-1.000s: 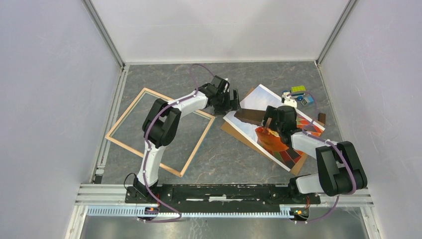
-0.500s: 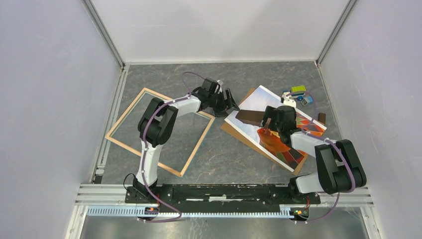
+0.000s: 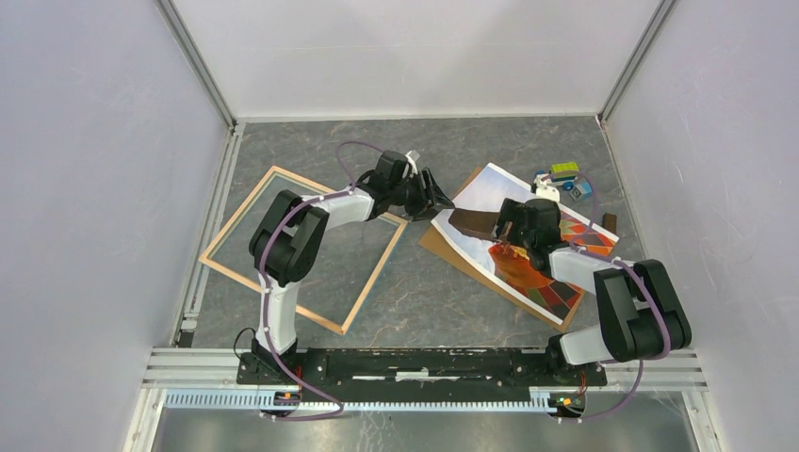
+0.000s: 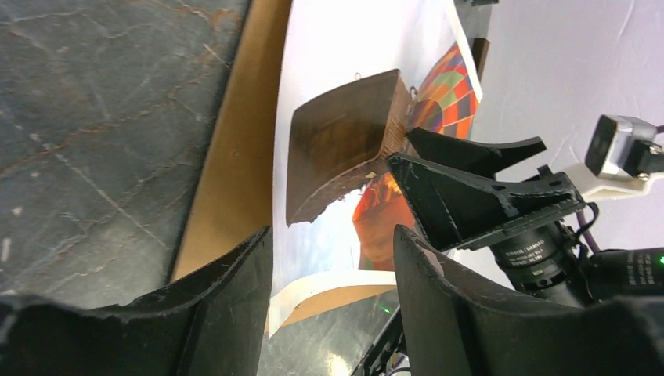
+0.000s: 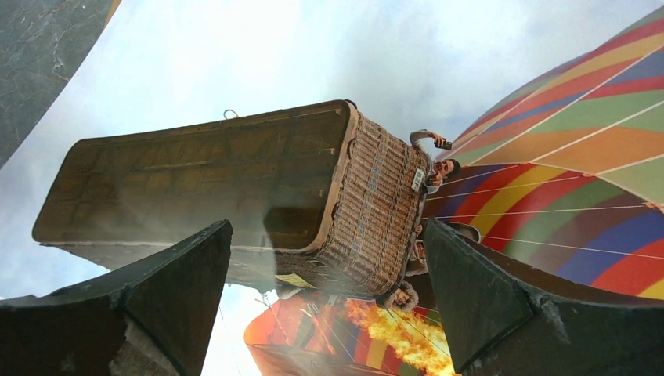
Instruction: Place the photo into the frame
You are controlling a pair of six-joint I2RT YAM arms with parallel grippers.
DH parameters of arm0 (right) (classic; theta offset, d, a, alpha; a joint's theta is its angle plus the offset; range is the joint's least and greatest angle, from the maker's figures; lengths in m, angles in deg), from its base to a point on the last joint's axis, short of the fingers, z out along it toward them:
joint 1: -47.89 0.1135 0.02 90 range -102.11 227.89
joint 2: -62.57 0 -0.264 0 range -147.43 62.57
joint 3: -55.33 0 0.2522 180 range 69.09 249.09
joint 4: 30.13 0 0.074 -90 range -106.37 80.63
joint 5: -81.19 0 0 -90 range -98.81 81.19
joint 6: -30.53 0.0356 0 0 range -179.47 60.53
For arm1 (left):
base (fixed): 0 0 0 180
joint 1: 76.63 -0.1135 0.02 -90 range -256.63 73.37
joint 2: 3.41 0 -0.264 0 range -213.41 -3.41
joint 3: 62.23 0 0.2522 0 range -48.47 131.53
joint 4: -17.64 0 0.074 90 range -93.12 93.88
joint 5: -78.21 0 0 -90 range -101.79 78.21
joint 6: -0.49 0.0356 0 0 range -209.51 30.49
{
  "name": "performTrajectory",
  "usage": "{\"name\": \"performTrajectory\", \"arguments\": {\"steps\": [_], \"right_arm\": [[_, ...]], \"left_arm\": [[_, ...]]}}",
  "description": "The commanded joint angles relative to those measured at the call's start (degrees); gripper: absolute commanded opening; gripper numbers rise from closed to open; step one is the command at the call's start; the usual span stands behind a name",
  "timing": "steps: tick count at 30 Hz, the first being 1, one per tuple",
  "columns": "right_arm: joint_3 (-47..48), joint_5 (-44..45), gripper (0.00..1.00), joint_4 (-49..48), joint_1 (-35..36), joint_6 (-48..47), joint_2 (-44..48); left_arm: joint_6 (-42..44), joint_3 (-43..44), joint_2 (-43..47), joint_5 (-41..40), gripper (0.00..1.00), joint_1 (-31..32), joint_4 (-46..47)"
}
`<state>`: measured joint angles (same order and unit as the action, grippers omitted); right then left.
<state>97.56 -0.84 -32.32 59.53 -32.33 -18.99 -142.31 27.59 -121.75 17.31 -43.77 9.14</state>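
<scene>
Left gripper (image 3: 435, 196) is hovering released at the edge of the photo (image 3: 482, 191), which is lying face up on the backing sheet (image 3: 433, 241) beside the empty frame (image 3: 237, 214), while the right gripper (image 3: 506, 230) is hanging spread above it, insertion seemingly unstarted.

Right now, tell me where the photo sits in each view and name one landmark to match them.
Top external: the photo lies right of centre, over the brown backing sheet.
Left wrist: the photo runs from the top edge down the middle.
Right wrist: the photo fills nearly the whole picture.
Shared landmark: its printed dark basket, seen in all three.
</scene>
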Motion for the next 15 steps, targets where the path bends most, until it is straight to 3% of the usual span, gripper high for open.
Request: {"name": "performTrajectory", "arguments": {"steps": [1, 13, 15], "right_arm": [[1.17, -1.46, 0.98, 0.99, -0.21, 0.05, -1.55], [1.33, -1.9, 0.98, 0.95, -0.21, -0.25, -1.76], [1.41, -2.25, 0.98, 0.79, -0.23, -0.85, -1.7]], "left_arm": [[-3.76, -0.64, 2.83, 2.83, 0.61, 0.89, 4.7], [-2.08, -1.33, 1.58, -3.38, 0.5, 2.91, -0.44], [-0.22, 0.34, 1.29, -4.81, 0.42, 3.09, -3.31]]}}
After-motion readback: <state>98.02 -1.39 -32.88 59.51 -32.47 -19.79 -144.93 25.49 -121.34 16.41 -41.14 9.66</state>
